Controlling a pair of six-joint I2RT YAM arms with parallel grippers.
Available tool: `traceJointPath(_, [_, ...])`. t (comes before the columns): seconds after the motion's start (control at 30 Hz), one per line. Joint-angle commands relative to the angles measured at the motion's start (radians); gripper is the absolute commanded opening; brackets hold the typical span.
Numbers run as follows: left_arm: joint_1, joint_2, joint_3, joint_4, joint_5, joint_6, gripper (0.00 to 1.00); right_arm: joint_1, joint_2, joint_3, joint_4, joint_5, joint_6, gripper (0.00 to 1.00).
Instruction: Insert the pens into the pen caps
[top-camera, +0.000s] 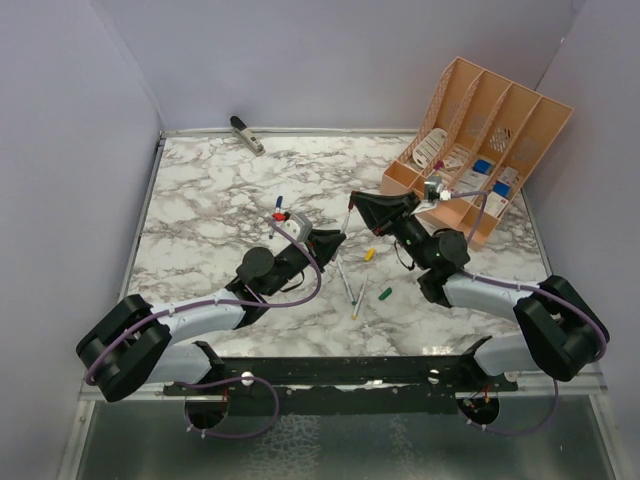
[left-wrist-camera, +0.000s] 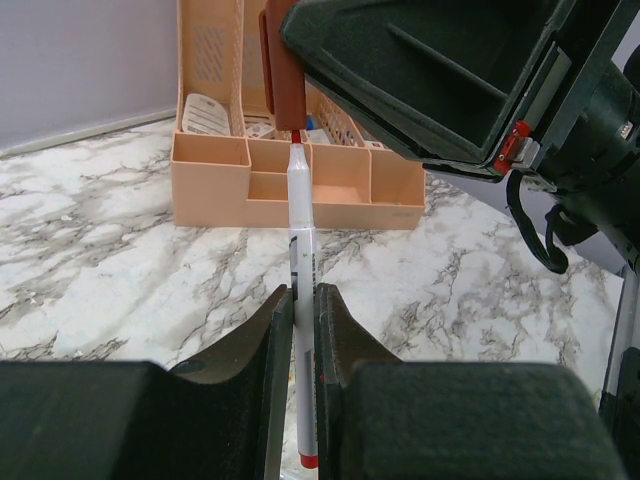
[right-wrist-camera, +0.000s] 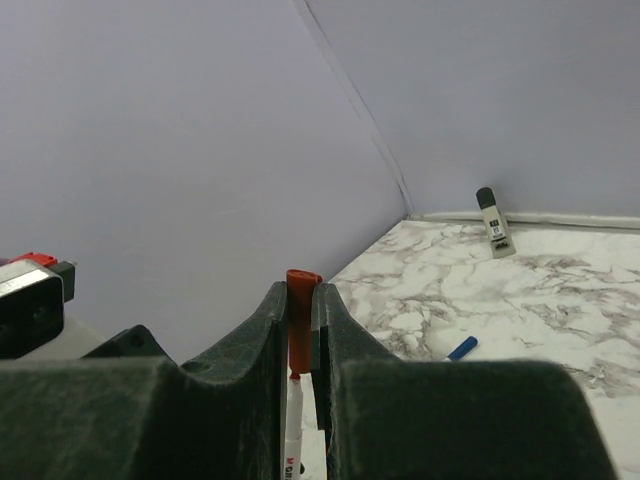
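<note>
While your left gripper (left-wrist-camera: 303, 300) clamps a pen (left-wrist-camera: 301, 220) | your right gripper (right-wrist-camera: 298, 295) pinches the red cap (left-wrist-camera: 283, 80) at its tip | spare pens (top-camera: 346, 280) lie at 6 o'clock.

Soft, even light is falling from overhead, keeping the white-and-grey marbled tabletop (top-camera: 200, 200) bright and casting only faint, blurred shadows beneath the arms. The grey metal sheet (top-camera: 330, 445) at the near edge is giving off a dull, mottled sheen. In the wrist views, the black left gripper (left-wrist-camera: 304, 292) and black right gripper (right-wrist-camera: 299, 290) are looming dark and soft-edged up close. The thin silvery-grey marker pen (left-wrist-camera: 301, 220) and stubby red plastic cap (right-wrist-camera: 300, 330) are showing crisply. The orange slotted plastic organizer (left-wrist-camera: 210, 190) is looking slightly soft, and the pale lilac wall (right-wrist-camera: 150, 150) is shading smoothly, without glare.
</note>
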Motion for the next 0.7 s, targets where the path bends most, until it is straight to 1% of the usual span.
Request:
traceJointPath(0.0, [0.003,0.001,-0.004,0.041,0.003,0.004,0.0,0.008,0.019,0.03,0.036,-0.023,0.009,0.01])
traceJointPath(0.17, [0.003,-0.005,-0.007,0.041,-0.009,0.006,0.0,0.007,0.019,0.028,0.032,-0.032,0.013,0.01])
traceJointPath(0.33, [0.003,-0.005,0.002,0.043,-0.051,0.022,0.0,0.009,0.013,0.024,0.001,-0.054,0.026,0.01])
traceJointPath(0.57, [0.005,0.012,0.018,0.08,-0.117,0.034,0.0,0.012,-0.018,0.0,-0.036,-0.06,0.025,0.01])
traceJointPath(0.67, [0.014,0.016,0.024,0.092,-0.114,0.035,0.0,0.014,-0.029,-0.002,-0.061,-0.057,0.014,0.01])
